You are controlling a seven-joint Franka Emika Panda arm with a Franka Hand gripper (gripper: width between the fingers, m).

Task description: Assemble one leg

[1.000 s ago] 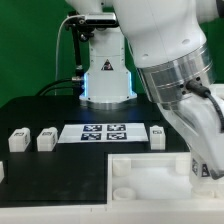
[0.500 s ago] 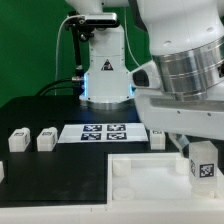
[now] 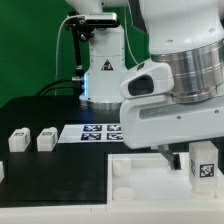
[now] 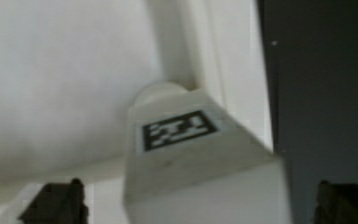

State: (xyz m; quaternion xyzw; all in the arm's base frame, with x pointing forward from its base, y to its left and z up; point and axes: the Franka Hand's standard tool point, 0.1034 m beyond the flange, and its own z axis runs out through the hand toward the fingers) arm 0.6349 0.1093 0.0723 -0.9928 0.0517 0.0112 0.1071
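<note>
table: black top (image 3: 50, 180); shows as a dark strip in the wrist view (image 4: 327, 80)
room: green backdrop (image 3: 30, 50) behind; robot base (image 3: 105, 75) at the middle back with a blue light on it
first spare: white leg (image 3: 17, 140) at the exterior view's left, lying on the table
second spare: white leg (image 3: 45, 140) just beside the first, same row
marker board: flat, white, tags up (image 3: 95, 132); its right end is hidden by the arm
tray: large white part (image 3: 140, 172) at the front, from the middle to the exterior view's right; pale surface in the wrist view (image 4: 69, 80)
arm: big white body (image 3: 175, 90) over the tray's right half
jaws: wide apart, both dark tips visible in the wrist view; the leg sits between them with a gap on each side, nothing gripped
leg: (image 3: 205, 163) at the tray's right end, under the arm (image 4: 176, 130)
leg axis: long axis upright; tag face turned to the exterior camera
leg seat: socket or plain surface, cannot tell
</note>
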